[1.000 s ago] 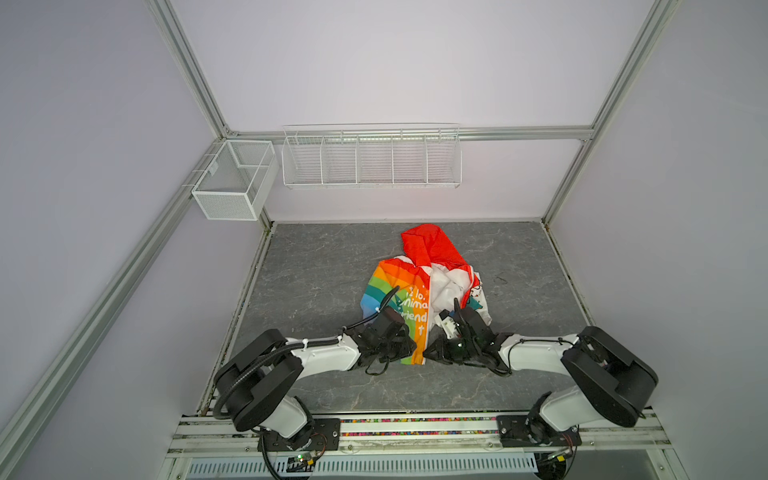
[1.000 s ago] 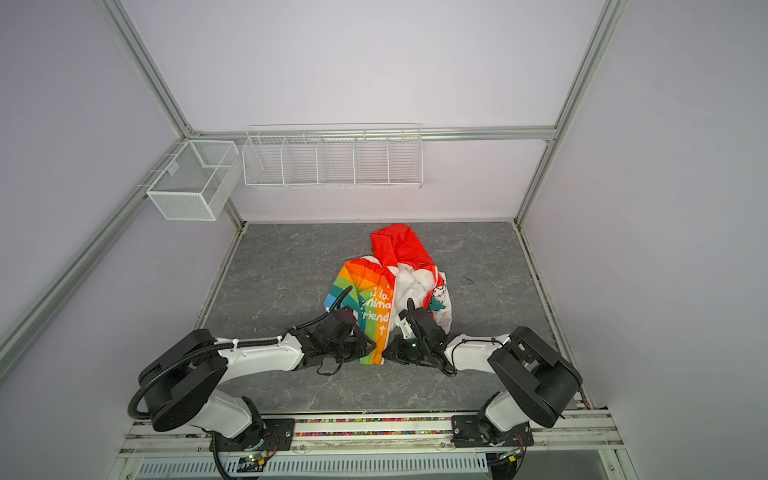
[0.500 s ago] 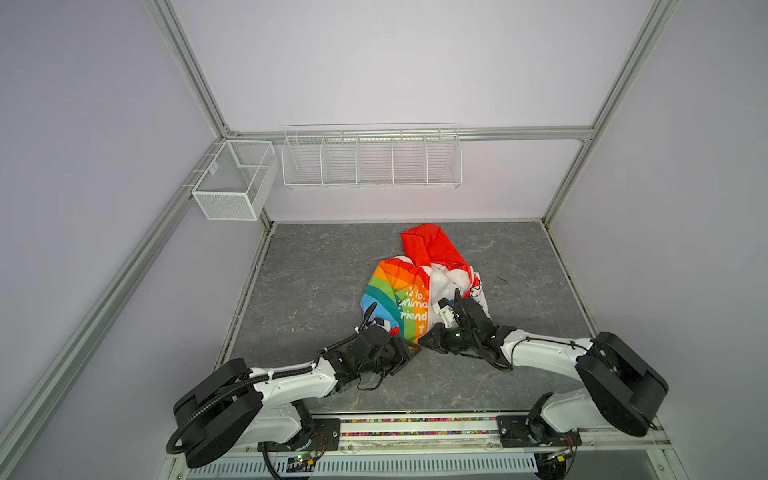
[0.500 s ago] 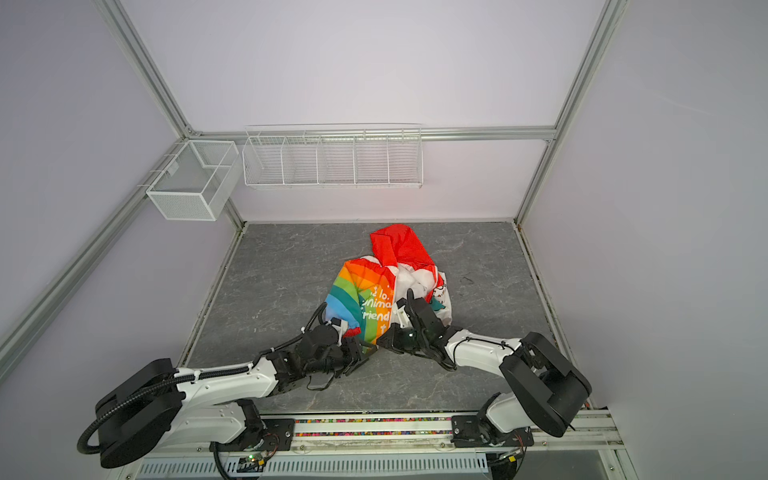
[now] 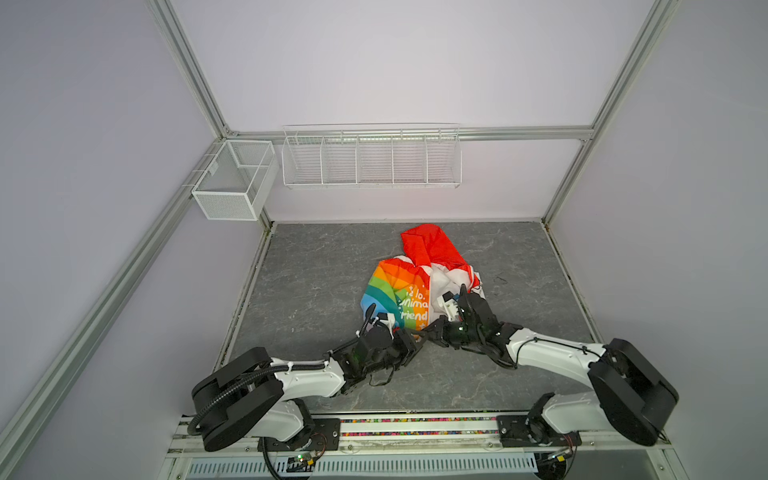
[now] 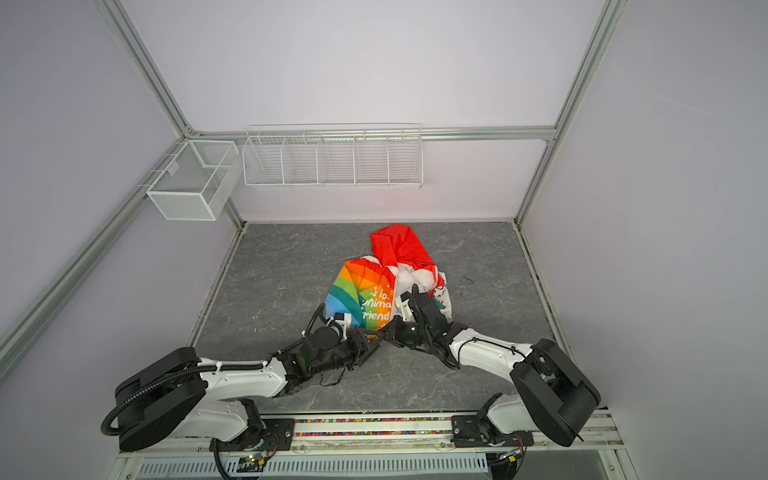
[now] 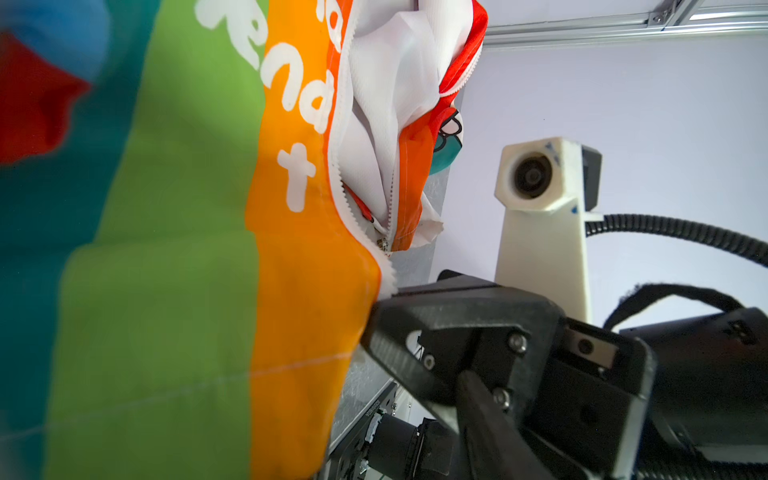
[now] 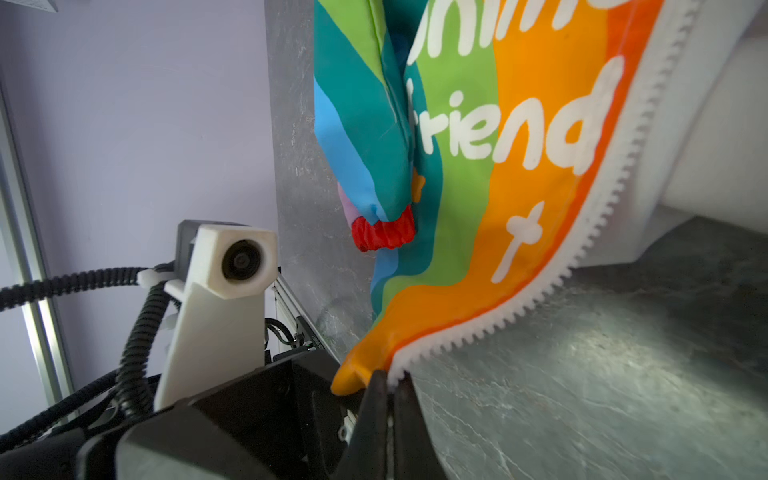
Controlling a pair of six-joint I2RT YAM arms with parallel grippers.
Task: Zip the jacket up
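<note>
Fabric is clamped in your right pincer [image 8: 387, 380]: its fingers are pressed together on the lowest end of the zipper [image 8: 603, 232] tape, at the bottom corner of the rainbow half of the jacket [image 5: 395, 293]. From that pinch the white teeth run away from the fingertips along the orange stripe. The rest of the jacket spreads out beyond the pincer, on the side away from the arm, and lies crumpled on the grey table [image 5: 316, 270]. The red hood [image 5: 432, 245] is the part farthest from the pincer. A red cuff [image 8: 384, 233] on the rainbow sleeve hangs off to one side of the clamped corner, on the left pincer's side.

Your left pincer [image 5: 411, 344] sits just beside the right one, nearly tip to tip at the same hem corner, with the rainbow half directly beyond it. Its jaws are apart. In the left wrist view the two rows of teeth are apart, with a small metal piece [image 7: 384, 245] at the end of the white half's row, a little way from the right pincer's grip. The white half bunches up behind it.
</note>
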